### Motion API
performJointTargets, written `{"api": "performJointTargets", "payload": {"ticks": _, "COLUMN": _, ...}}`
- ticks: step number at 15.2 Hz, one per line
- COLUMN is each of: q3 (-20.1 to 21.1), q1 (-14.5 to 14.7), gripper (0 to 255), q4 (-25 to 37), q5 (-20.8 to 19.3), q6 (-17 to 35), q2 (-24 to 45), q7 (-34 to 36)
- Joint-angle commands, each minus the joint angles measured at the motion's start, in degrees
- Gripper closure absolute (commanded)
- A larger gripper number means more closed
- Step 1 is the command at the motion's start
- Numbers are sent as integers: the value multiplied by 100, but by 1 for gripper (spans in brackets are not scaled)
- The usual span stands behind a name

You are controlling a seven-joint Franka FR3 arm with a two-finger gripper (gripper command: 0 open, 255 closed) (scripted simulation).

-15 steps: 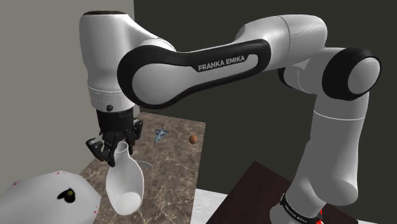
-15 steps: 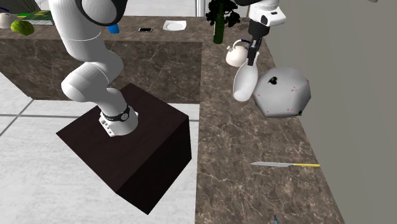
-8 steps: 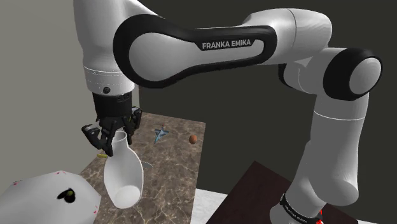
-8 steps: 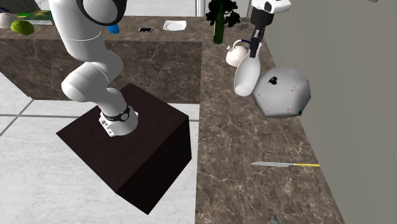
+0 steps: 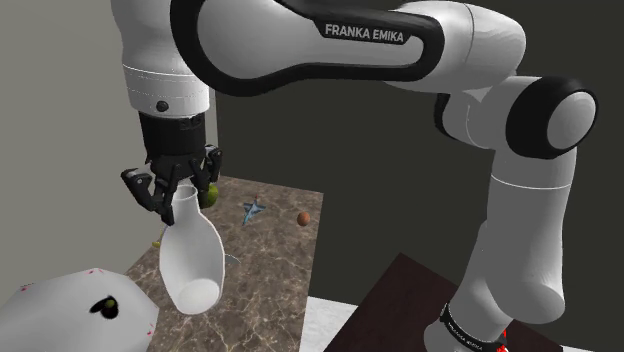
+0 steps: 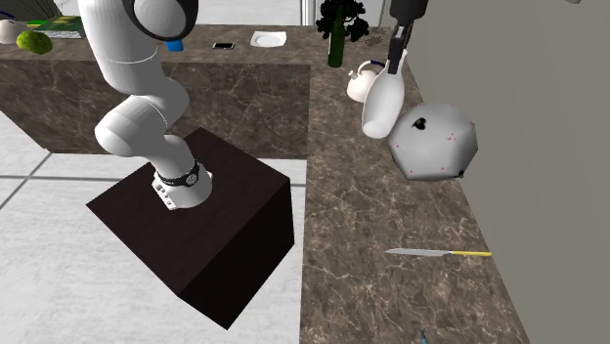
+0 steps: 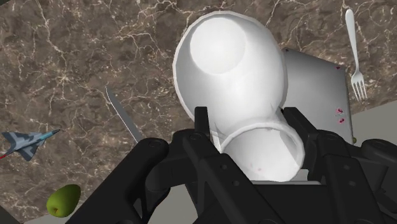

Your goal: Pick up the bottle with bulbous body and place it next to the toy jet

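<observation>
The black gripper pinches the neck of the white bulbous bottle between its 2 fingers, hanging it above the marble counter, well apart from the far toy jet.

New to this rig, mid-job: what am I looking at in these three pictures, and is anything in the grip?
It is one white robot arm with a black two-finger gripper, standing on a dark box. One picture looks from beside that box, one from out in the room, and one from a camera on the hand, looking along the gripper. The gripper is shut on the neck of a white bulbous bottle, which hangs above the marble counter. On the counter lie a toy jet, a knife, a fork and a green fruit.
</observation>
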Motion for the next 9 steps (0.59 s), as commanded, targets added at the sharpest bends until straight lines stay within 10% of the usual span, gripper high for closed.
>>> {"api": "performJointTargets", "payload": {"ticks": 1, "q3": 6, "q1": 45, "gripper": 255, "q4": 224, "q5": -24, "q6": -188, "q2": 41, "q7": 5}}
{"api": "performJointTargets", "payload": {"ticks": 9, "q3": 8, "q1": 292, "gripper": 255, "q4": 1250, "q5": -201, "q6": -960, "q2": 328, "q7": 19}}
